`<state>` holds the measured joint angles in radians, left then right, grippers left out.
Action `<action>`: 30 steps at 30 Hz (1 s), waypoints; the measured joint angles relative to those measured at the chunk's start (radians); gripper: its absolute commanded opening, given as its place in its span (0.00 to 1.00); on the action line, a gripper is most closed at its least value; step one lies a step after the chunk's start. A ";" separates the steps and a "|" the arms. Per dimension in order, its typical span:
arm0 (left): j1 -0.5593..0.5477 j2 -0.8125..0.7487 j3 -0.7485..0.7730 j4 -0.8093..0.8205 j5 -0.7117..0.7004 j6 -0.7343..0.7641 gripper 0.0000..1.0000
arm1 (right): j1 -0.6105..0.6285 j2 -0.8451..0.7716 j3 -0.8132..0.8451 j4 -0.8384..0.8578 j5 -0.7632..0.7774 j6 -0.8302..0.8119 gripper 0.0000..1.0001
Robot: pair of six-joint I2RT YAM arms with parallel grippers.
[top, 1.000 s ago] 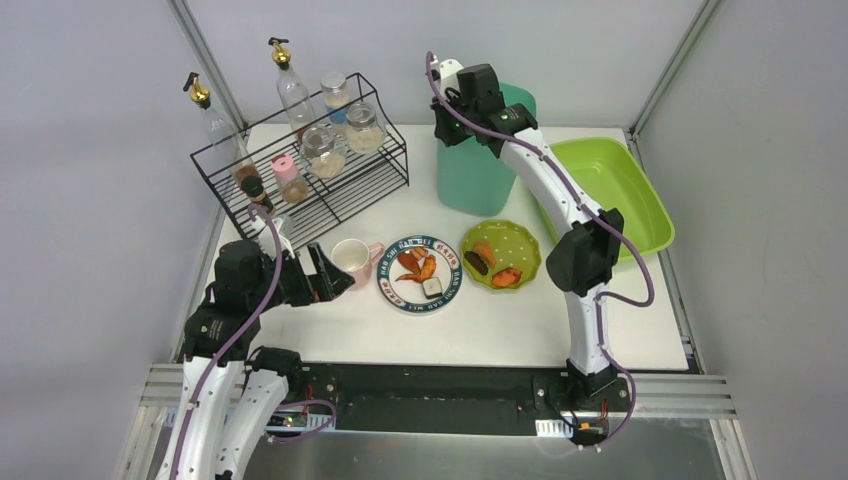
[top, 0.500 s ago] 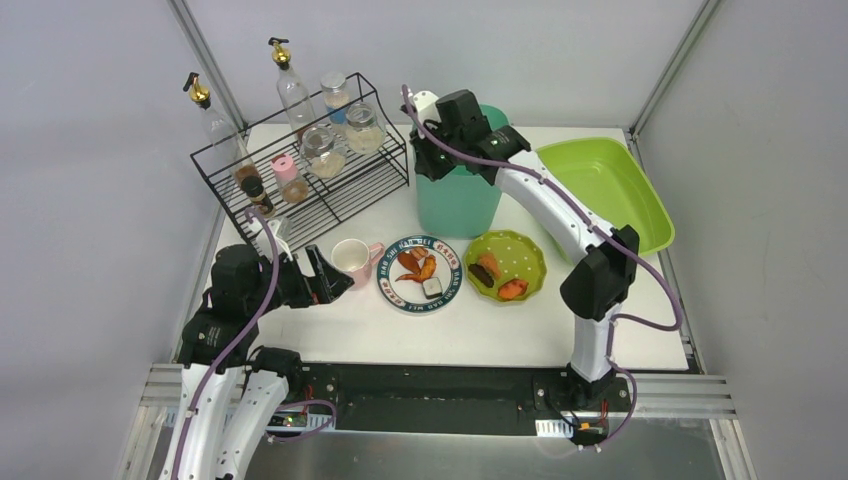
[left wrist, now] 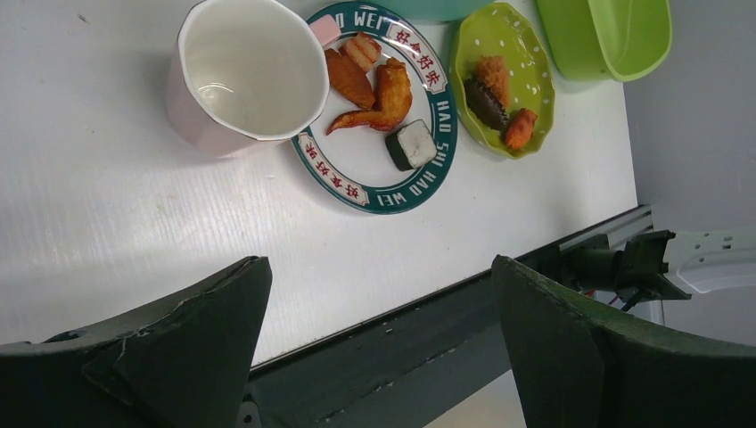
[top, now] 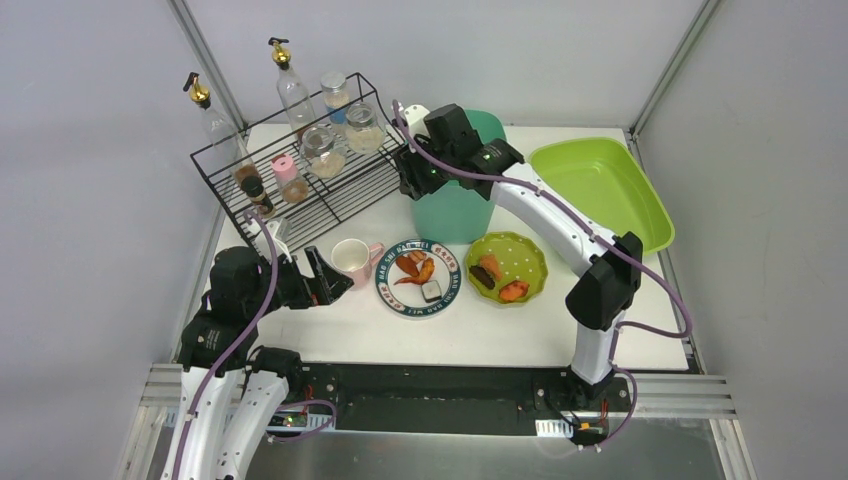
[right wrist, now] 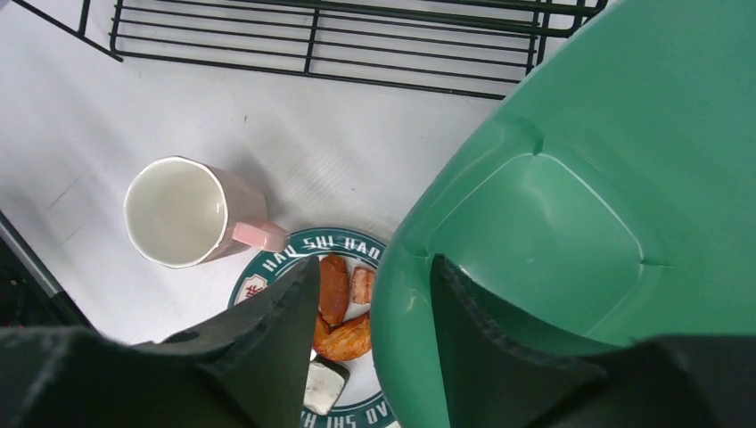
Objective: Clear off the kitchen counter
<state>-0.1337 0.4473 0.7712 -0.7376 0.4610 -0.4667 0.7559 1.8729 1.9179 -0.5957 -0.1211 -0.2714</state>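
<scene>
The white kitchen counter carries a pink cup, a teal-rimmed plate of food and a green dotted plate with food. A teal bin stands just behind the plates. My right gripper straddles the bin's left rim; in the right wrist view the right gripper is open, one finger inside the bin and one outside with a gap. My left gripper hovers wide open beside the cup, empty.
A black wire rack with jars and bottles fills the back left. A lime-green tray sits at the back right. Grey walls enclose the counter on three sides. The counter's front edge lies nearer than my left gripper.
My right arm carried the teal bin leftward and nearer, beside the plates, then its jaws opened off the rim. The left arm stayed put.
</scene>
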 measured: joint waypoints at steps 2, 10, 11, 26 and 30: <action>0.000 0.000 0.000 0.000 0.000 0.000 0.99 | 0.002 0.000 -0.001 0.000 0.006 0.009 0.58; 0.000 0.000 0.000 0.000 0.000 0.000 0.99 | 0.002 -0.039 -0.024 0.010 0.085 0.034 0.63; 0.000 0.000 0.000 0.000 0.000 0.000 0.99 | 0.002 -0.051 -0.030 0.015 0.103 0.042 0.63; 0.000 0.004 0.000 0.000 0.001 0.000 0.99 | 0.001 -0.557 -0.361 0.049 0.314 0.373 0.79; 0.000 0.004 0.000 0.000 0.001 0.000 0.99 | 0.001 -0.725 -0.554 0.085 0.272 0.526 0.78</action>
<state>-0.1337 0.4515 0.7708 -0.7376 0.4622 -0.4667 0.7570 1.1481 1.3640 -0.5102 0.1513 0.2550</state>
